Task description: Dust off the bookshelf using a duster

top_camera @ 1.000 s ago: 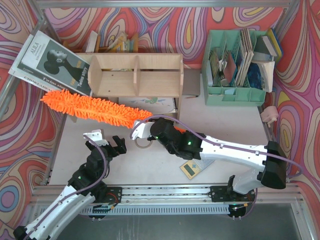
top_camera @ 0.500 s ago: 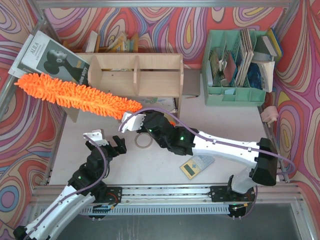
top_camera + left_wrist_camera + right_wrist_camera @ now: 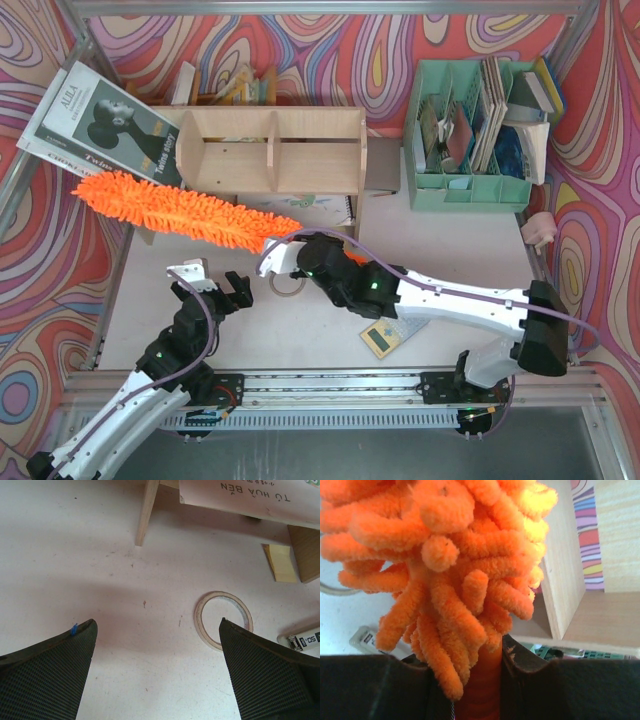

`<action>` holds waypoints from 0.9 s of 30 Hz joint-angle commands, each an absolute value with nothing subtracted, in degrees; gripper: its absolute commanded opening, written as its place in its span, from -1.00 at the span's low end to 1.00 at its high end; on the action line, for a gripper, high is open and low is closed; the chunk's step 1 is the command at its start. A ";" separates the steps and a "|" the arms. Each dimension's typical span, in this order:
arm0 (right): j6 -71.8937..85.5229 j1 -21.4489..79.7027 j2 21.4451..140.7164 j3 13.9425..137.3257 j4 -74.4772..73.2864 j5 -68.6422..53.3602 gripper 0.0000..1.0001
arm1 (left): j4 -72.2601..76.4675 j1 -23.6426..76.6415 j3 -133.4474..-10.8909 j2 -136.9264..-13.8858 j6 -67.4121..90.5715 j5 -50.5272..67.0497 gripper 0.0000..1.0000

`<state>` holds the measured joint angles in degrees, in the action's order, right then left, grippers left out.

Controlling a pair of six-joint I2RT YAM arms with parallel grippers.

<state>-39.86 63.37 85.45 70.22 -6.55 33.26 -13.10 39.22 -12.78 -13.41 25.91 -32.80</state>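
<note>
Right arm: I find the right gripper (image 3: 481, 670) clamped on the thin orange stick of the duster (image 3: 185, 212), right at the base of the fluffy head. In the right wrist view the stick sits squarely between the two dark fingers (image 3: 380, 685) and the shaggy strands spill over them.

Duster: in the top view the head runs from the gripper up and to the left, across the front of the bookshelf (image 3: 270, 150). It crosses the lower left corner of the shelf, and its far tip reaches past the left side panel, just below the magazine (image 3: 105, 125). I cannot tell whether the strands touch the wood or ride just above it.

Bookshelf: it stands at the back of the table (image 3: 330, 320), left of centre, with both compartments and the central divider in view. The green organizer (image 3: 470, 135) stands apart to its right.

Left arm: the left gripper (image 3: 157, 630) is above the table near its own base, its fingers spread wide with nothing between them. A tape ring (image 3: 223, 619) lies flat on the table near the right finger. A calculator (image 3: 383, 338) lies under the right arm.
</note>
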 commanded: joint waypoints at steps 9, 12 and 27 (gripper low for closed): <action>-26.97 63.32 73.85 61.20 -14.61 38.67 -1.00 | -11.34 39.02 -13.01 -14.02 25.93 -33.56 0.97; -26.92 63.24 73.59 60.12 -14.78 39.17 -1.00 | -11.25 39.02 -13.01 -14.28 25.85 -33.60 0.97; -43.08 63.64 78.90 74.81 -6.89 34.73 -1.00 | -11.33 39.07 -13.01 -14.10 25.84 -33.51 0.97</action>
<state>-37.12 63.48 77.14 69.30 -15.62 34.81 -13.06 39.22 -12.80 -14.59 25.91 -32.84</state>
